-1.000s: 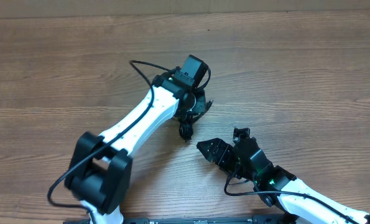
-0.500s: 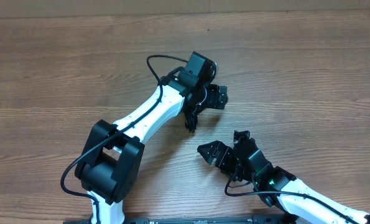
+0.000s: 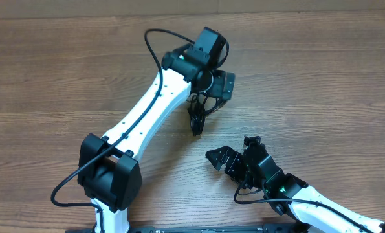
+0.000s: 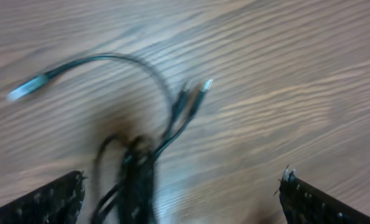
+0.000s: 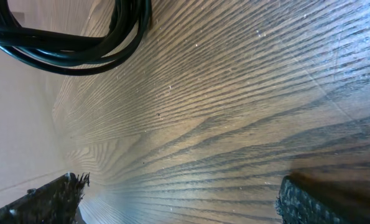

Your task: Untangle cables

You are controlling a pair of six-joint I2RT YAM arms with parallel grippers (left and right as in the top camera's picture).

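The cables (image 3: pixel 196 120) lie as a small dark bundle on the wooden table (image 3: pixel 321 77). The left gripper (image 3: pixel 209 97) hovers just beyond them, open. In the left wrist view the bundle (image 4: pixel 137 180) is blurred and sits near the left finger (image 4: pixel 45 200), untouched. Two plugs (image 4: pixel 194 94) point away, and one loose end (image 4: pixel 28 88) curls off left. The left gripper (image 4: pixel 181 202) holds nothing there. My right gripper (image 3: pixel 234 149) stands open a short way in front of the cables, and its wrist view shows bare wood between its fingers (image 5: pixel 51 198).
Black cord loops (image 5: pixel 79 46) cross the top left of the right wrist view; I cannot tell whose they are. The left arm's own thick cable (image 3: pixel 152 40) arches above its wrist. The left arm's base (image 3: pixel 144 228) stands at the near left.
The left gripper has opened and drawn back toward the far side, leaving the cable bundle on the table. The right arm has hardly moved.
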